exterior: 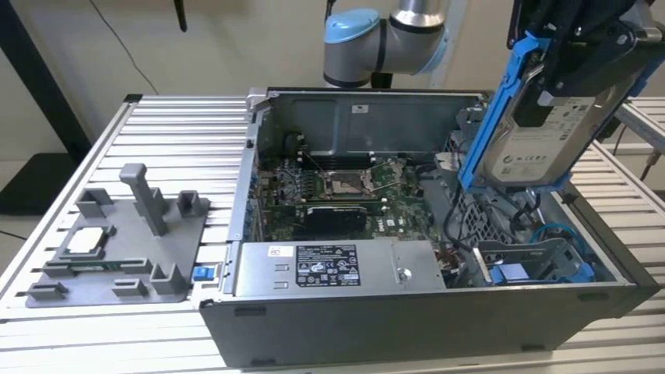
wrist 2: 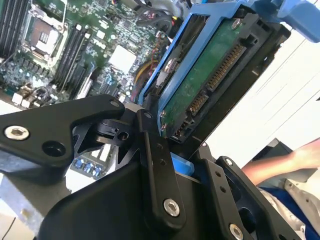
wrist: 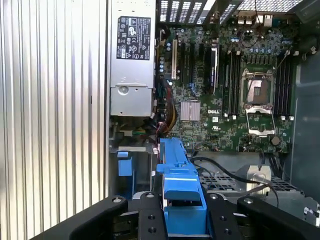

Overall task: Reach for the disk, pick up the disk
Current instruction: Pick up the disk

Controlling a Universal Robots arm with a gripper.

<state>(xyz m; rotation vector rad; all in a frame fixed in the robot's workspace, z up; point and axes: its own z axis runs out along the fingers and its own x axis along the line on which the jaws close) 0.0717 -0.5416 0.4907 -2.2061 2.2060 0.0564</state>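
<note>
At the exterior view's upper right, the gripper [exterior: 582, 58] is clamped on the disk [exterior: 535, 132], held upright above the open computer case [exterior: 416, 312]; it looks stiff, fairly heavy, knock-sensitive, best gripped by its blue frame.

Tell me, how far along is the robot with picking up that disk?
Reaching and grasping look done: the gripper is shut on the disk, holding it tilted in the air above the open computer case. Nothing of the pick-up appears left.

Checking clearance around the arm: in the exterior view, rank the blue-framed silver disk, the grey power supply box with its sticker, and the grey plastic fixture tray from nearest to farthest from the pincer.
1. Blue-framed silver disk: held in the pincer.
2. Grey power supply box: inside the case, front.
3. Grey plastic fixture tray: far at the view's left.
</note>
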